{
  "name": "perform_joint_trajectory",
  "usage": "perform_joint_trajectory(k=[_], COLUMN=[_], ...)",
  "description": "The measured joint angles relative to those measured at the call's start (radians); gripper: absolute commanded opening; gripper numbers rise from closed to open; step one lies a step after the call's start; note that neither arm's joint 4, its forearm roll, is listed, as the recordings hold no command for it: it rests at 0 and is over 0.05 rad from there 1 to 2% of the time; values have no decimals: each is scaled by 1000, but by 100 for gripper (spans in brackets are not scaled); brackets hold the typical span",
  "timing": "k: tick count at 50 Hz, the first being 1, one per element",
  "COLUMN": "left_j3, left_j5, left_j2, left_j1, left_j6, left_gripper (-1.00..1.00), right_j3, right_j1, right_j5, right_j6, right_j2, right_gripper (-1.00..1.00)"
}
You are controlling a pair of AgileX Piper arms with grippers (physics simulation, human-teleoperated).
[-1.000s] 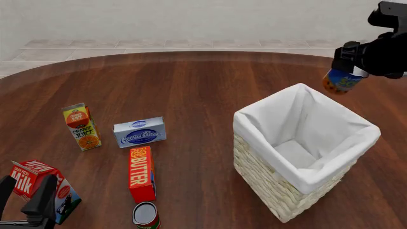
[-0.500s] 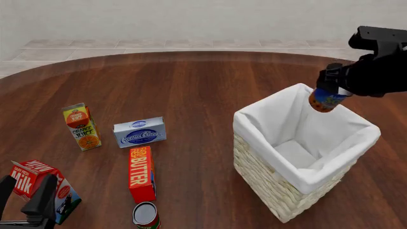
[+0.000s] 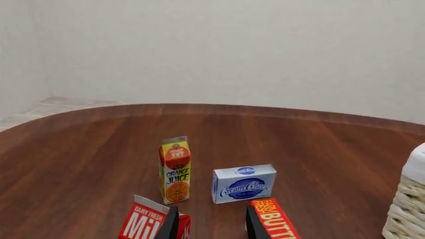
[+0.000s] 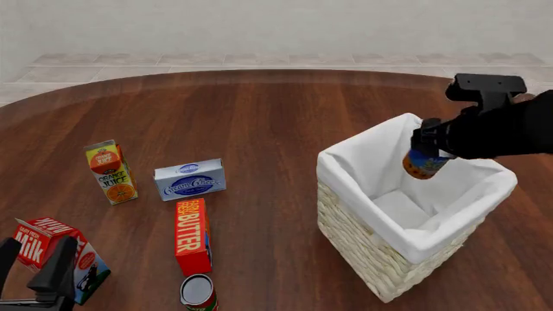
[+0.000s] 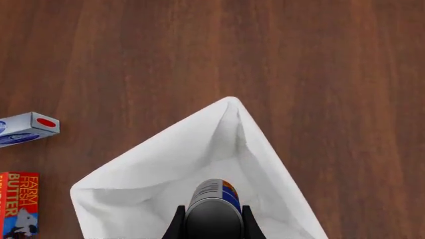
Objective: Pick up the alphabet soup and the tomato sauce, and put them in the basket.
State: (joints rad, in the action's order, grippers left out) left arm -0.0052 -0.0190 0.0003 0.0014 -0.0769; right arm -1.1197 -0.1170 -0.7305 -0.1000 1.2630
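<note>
Right end effector (image 4: pixel 426 150) pinches alphabet soup (image 4: pixel 423 163) over one basket (image 4: pixel 363 233); one tomato sauce (image 4: pixel 198 291) on table.

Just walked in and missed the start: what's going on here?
The right gripper holds the alphabet soup over the open basket, not yet released. The tomato sauce stands on the table's near edge by the butter box, untouched. The left gripper hangs open near the milk carton, holding nothing. An orange juice carton and a cream cheese box stand farther back.
</note>
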Motion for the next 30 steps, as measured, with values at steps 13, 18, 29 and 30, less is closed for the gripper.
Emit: perform_joint_trajectory(k=[13,18,29,30], left_j3=[-1,-1,-1,-1], left_j5=[-2,-2,-2,-2], left_j2=[0,0,0,0], left_j1=[0,0,0,0], left_j6=[-2,-2,-2,-2], left_gripper=[100,100,100,100], right_j3=[64,93,146,149], right_j1=[-21,-29,-42,-42], right_j5=[34,51,80,82], right_j6=[9,11,9,9], right_j2=[8,14,28,29], right_gripper=[-100,-100,-100,-100])
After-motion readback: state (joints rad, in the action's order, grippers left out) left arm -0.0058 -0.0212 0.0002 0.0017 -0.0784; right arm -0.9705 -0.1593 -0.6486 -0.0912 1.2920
